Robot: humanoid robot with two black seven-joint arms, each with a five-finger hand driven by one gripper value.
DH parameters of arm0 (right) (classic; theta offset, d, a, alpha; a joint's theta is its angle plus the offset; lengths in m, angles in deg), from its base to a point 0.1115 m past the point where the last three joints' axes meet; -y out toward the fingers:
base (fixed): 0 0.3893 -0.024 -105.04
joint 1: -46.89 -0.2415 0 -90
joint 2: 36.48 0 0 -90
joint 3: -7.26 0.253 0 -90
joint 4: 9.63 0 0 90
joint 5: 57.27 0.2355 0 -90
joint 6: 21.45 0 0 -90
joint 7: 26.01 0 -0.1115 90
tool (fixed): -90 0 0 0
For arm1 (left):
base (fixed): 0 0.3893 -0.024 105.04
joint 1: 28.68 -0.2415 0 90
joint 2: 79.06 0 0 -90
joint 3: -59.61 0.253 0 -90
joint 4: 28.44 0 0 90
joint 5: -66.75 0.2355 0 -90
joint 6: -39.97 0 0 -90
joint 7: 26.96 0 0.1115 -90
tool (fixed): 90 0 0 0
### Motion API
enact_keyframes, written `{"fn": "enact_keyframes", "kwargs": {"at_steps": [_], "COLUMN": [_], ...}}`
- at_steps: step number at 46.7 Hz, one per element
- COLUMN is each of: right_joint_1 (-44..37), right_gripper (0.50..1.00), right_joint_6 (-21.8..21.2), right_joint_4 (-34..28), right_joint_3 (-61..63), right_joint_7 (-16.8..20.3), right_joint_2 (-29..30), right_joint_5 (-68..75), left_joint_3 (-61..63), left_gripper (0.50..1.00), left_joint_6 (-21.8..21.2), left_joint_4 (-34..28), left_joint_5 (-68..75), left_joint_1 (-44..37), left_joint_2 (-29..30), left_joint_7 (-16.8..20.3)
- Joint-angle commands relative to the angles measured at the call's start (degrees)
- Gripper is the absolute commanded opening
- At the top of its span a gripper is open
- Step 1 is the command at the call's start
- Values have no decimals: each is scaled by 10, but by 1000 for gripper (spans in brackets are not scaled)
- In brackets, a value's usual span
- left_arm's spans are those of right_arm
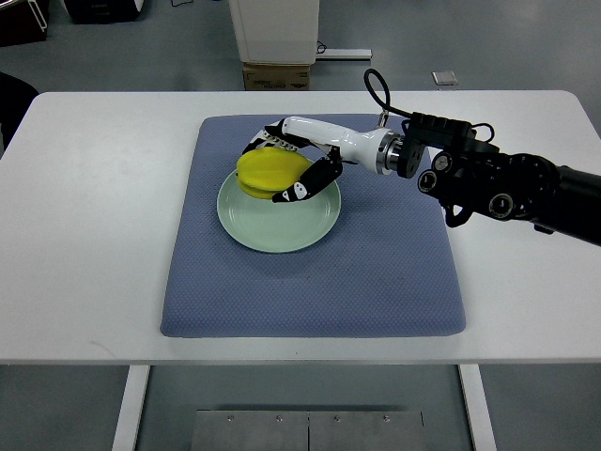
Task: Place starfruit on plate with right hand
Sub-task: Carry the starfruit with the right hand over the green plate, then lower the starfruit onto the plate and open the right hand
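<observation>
A yellow starfruit sits over the far part of a pale green plate, which lies on a blue mat. My right hand reaches in from the right and its white and black fingers are curled around the starfruit from above and from the near side. I cannot tell whether the fruit touches the plate or hangs just above it. The left arm does not show.
The mat lies on a white table. Beyond the far table edge stand a white cabinet and a cardboard box on the floor.
</observation>
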Motion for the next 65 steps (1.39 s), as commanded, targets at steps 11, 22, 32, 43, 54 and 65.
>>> {"fn": "enact_keyframes", "kwargs": {"at_steps": [11,22,32,43,54,65], "right_joint_1": [2,16,21,29,38,45], "right_gripper": [500,500,500,500,500,500], "right_joint_6": [-7,-1,14,33,41,51], "right_joint_4": [-11,-7,1,2,2,2], "right_joint_3": [0,0,0,2,1,1], "right_joint_7": [5,30,62,101,145,176], "right_joint_2": [34,43,40,36,37,37], "right_joint_5": [0,0,0,5,6,6], "left_joint_3": [0,-1,-1,0,-1,0], "left_gripper": [1000,1000,1000,1000,1000,1000], "left_joint_6": [0,0,0,0,0,0], "left_joint_4": [0,0,0,0,0,0], "left_joint_5": [0,0,0,0,0,0], "left_joint_1": [0,0,0,1,0,0], "left_joint_2": [0,0,0,0,0,0], "left_joint_7": [0,0,0,0,0,0]}}
